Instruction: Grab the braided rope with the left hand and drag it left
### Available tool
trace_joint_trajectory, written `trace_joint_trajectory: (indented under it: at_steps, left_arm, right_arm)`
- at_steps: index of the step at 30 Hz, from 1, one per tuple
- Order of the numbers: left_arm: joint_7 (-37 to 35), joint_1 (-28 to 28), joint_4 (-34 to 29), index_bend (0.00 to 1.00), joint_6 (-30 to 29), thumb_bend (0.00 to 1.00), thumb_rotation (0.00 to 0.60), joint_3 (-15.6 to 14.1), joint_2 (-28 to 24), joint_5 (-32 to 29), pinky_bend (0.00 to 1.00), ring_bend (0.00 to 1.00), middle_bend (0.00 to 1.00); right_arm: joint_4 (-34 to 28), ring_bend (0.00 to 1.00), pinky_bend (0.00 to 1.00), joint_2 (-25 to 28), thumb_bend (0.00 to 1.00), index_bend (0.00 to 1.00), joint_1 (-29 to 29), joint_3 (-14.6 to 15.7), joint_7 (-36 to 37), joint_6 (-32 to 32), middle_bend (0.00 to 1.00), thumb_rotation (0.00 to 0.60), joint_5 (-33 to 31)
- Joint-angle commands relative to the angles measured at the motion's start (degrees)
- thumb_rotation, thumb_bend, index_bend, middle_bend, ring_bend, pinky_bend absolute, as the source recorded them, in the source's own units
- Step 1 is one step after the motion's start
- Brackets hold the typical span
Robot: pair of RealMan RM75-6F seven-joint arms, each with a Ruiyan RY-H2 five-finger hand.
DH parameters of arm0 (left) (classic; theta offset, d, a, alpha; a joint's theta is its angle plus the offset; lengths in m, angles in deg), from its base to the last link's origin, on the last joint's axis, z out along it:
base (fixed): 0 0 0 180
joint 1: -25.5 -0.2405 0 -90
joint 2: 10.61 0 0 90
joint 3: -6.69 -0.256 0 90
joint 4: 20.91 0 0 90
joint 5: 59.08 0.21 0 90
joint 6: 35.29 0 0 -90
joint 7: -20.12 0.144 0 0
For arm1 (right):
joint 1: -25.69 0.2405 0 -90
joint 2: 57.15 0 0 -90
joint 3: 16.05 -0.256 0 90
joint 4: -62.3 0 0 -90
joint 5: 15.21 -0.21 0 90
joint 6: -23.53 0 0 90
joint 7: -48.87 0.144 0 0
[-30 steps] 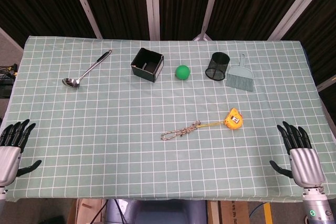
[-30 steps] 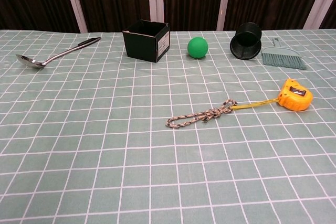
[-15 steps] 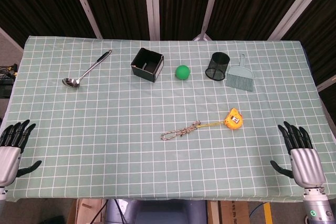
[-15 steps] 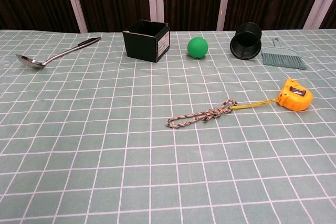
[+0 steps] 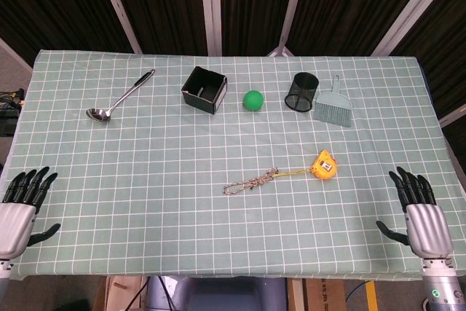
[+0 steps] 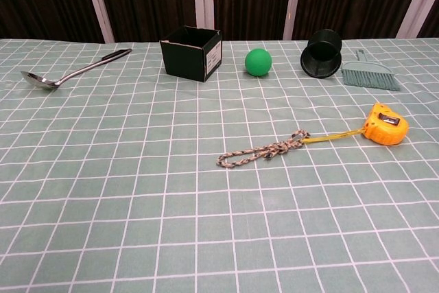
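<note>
Rope's just lying mid-table, nobody holding it

The braided rope [image 5: 250, 180] is touching the tape measure's [image 5: 324, 164] yellow strip; left hand [image 5: 20, 205] and right hand [image 5: 421, 213] are idling with fingers spread (box [image 6: 192, 53] label unreadable).

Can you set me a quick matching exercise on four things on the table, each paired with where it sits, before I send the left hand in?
Things:
1. braided rope
2. ladle
3. green ball
4. hand brush

Places:
A. far left of the table
B. between the black box and the mesh cup
C. just right of the mesh cup
D. beside the tape measure, on its left

Pairs: 1-D, 2-A, 3-B, 4-C
</note>
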Motion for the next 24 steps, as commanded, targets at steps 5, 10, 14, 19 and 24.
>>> trace_joint_trajectory:
  at_steps: [5, 10, 14, 19, 24]
  left_arm:
    - [1.6, 5.4, -2.3, 0.01, 5.5, 0.01, 0.6, 1.6, -2.0, 2.2, 0.0, 0.0, 0.0]
    - [2.6, 12.3, -6.0, 0.1, 14.6, 0.07, 0.6, 4.1, -3.2, 1.1, 0.0, 0.0, 0.0]
    - [3.0, 17.8, -7.6, 0.2, 21.9, 0.12, 0.6, 6.9, -2.2, -2.1, 0.0, 0.0, 0.0]
    - [6.0, 24.8, -7.6, 0.35, 30.2, 0.15, 0.6, 11.3, 2.4, -9.0, 0.0, 0.0, 0.02]
    - [12.4, 31.0, -6.0, 0.41, 35.3, 0.18, 0.6, 13.9, 8.6, -15.9, 0.0, 0.0, 0.03]
  right_arm:
    - [-0.3, 0.0, 0.0, 0.0, 0.19, 0.0, 0.4, -0.5, 0.9, -1.2, 0.0, 0.6, -1.4]
    - [-0.4, 0.0, 0.0, 0.0, 0.19, 0.0, 0.6, -1.0, 1.5, -1.9, 0.0, 0.6, -2.8]
    - [-0.5, 0.0, 0.0, 0.1, 0.19, 0.0, 0.7, -1.3, 1.7, -2.6, 0.0, 0.6, -4.0]
    - [-1.1, 0.0, 0.0, 0.6, 0.19, 0.0, 0.7, -1.8, 2.8, -3.4, 0.0, 0.6, -5.7]
    - [-1.7, 0.0, 0.0, 1.1, 0.19, 0.0, 0.6, -1.9, 3.6, -3.7, 0.0, 0.6, -6.3]
